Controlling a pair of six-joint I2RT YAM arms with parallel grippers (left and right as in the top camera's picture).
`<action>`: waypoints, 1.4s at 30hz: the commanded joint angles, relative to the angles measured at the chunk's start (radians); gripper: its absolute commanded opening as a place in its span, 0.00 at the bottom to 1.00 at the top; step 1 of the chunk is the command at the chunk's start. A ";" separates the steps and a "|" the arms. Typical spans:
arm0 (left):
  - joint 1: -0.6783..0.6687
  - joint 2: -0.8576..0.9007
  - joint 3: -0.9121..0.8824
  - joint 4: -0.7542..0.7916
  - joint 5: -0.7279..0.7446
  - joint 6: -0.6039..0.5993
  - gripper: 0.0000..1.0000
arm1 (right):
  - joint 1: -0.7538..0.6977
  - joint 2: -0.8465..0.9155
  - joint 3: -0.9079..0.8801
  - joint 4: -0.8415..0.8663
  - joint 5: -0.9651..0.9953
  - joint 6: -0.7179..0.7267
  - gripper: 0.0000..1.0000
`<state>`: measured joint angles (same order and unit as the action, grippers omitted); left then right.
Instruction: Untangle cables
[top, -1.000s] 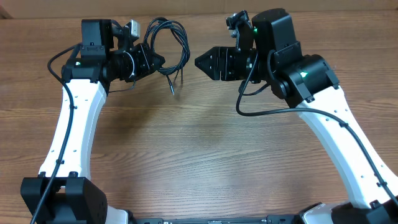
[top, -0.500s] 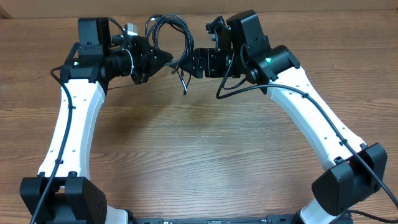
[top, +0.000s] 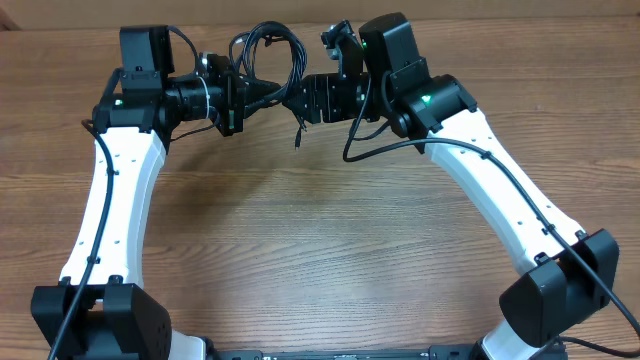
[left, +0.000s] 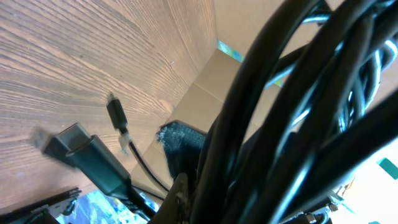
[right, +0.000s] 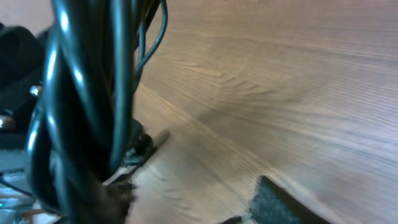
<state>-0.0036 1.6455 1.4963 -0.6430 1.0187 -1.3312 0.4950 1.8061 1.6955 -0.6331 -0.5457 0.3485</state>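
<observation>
Cables (top: 270, 55), thin, black and flexible, hang in a looped bundle near the far edge of the brown wood-grain tabletop (top: 320, 240). From overhead we see the bundle raised between the two hands, its loops arching above them.

We find the black left hand (top: 266, 93), on its white arm, pointing right with its fingers drawn together to a point on the lower part of the bundle, so we read it as clamped on the cables. The right part of its wrist view is filled with glossy black strands pressed close to the lens.

The black right hand (top: 299, 100) points left and meets the bundle from the other side, just beside the left hand. In its wrist view the two dark padded fingers (right: 280, 204) stand wide apart, so we take this hand as open. The strands run down along the finger at the left of that view, and we cannot tell whether they touch it.

One loose strand drops from the bundle and ends in a small dark plug (top: 299, 141) over the tabletop. In the left wrist view we also make out a larger grey rectangular connector (left: 81, 152) hanging on another strand.
</observation>
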 joint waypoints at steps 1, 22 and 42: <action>-0.014 -0.024 0.013 -0.003 0.100 -0.017 0.04 | 0.021 0.031 0.005 0.019 0.033 0.021 0.40; -0.076 -0.024 0.013 -0.136 -0.243 0.892 0.04 | -0.032 -0.159 0.006 -0.010 -0.162 0.075 0.04; -0.151 -0.024 0.013 -0.180 -0.240 0.955 0.04 | -0.025 -0.079 0.006 0.269 0.176 0.232 0.04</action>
<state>-0.1429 1.6455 1.4982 -0.8021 0.7612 -0.4297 0.4732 1.7290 1.6943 -0.4164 -0.4686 0.5766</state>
